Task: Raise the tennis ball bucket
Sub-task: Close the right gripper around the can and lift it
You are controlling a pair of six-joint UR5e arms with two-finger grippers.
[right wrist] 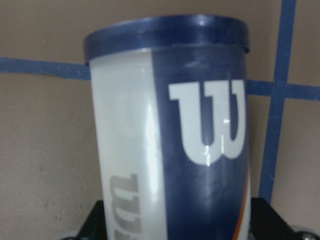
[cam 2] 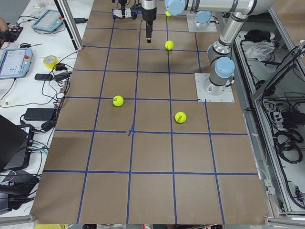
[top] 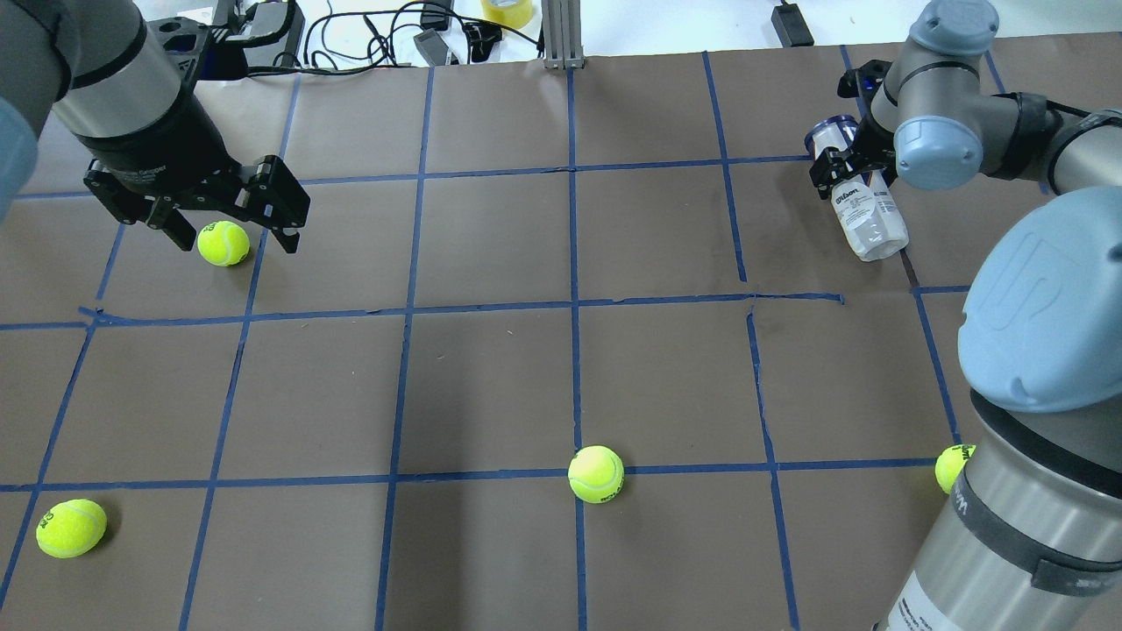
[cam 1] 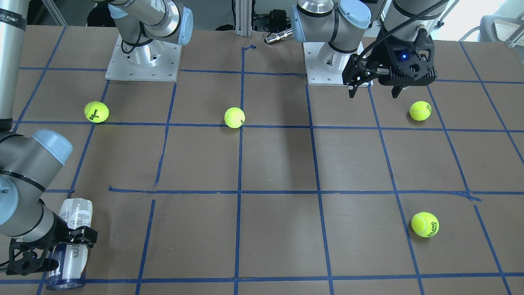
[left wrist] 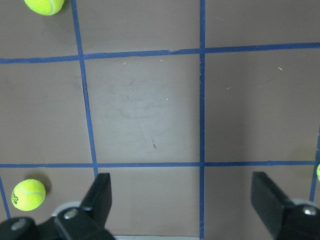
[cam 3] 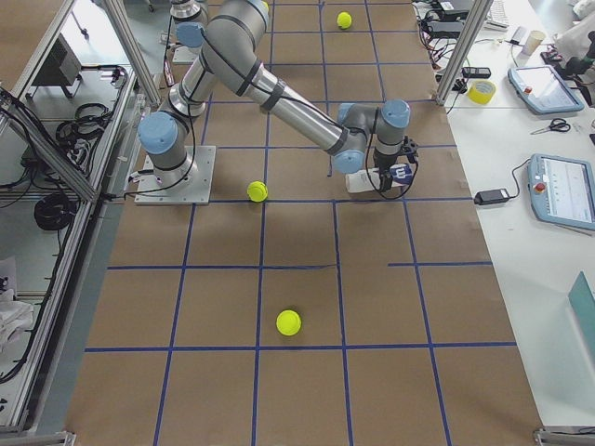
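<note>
Your right gripper [cam 1: 75,238] is open around the middle of the tennis ball bucket [cam 1: 75,213], lying well out from the right arm's base plate [cam 1: 143,57]; the slick plastic could pivot or slip. Meanwhile your left gripper [top: 235,235] gapes wide, empty

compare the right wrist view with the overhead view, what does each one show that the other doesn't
Only the right wrist view: a close look at the navy end cap and the large white W logo of the clear-plastic cylindrical tennis ball can with a white and navy label.
Only the overhead view: the open left gripper, four loose yellow-green tennis balls, and the can's whole length, angled across the grid.
Both: the can between the right gripper's fingers, over the brown table with blue tape lines.
</note>
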